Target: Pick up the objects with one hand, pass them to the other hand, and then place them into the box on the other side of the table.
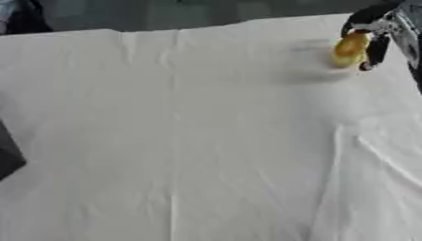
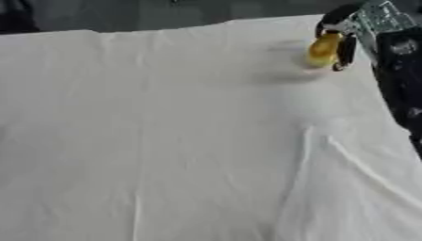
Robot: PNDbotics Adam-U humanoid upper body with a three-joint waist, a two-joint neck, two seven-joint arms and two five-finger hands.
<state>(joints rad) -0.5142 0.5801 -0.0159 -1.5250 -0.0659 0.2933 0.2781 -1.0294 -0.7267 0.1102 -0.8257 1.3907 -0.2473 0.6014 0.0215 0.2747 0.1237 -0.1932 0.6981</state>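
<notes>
A yellow object (image 1: 350,49) rests near the far right corner of the tabletop (image 1: 206,141), the right hand (image 1: 369,29) open around it. It is not yet lifted. The hand-over and the placing remain undone. No left hand is seen; a dark shape (image 1: 8,155) at the left edge cannot be identified.

Open white cloth (image 1: 206,141) (dark object (image 1: 8,155) left)

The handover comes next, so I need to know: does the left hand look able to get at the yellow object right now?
Probably not yet. The yellow object sits at the far right of the white cloth, the right hand's open fingers round it. No left hand shows in either view, though the cloth between lies bare.
</notes>
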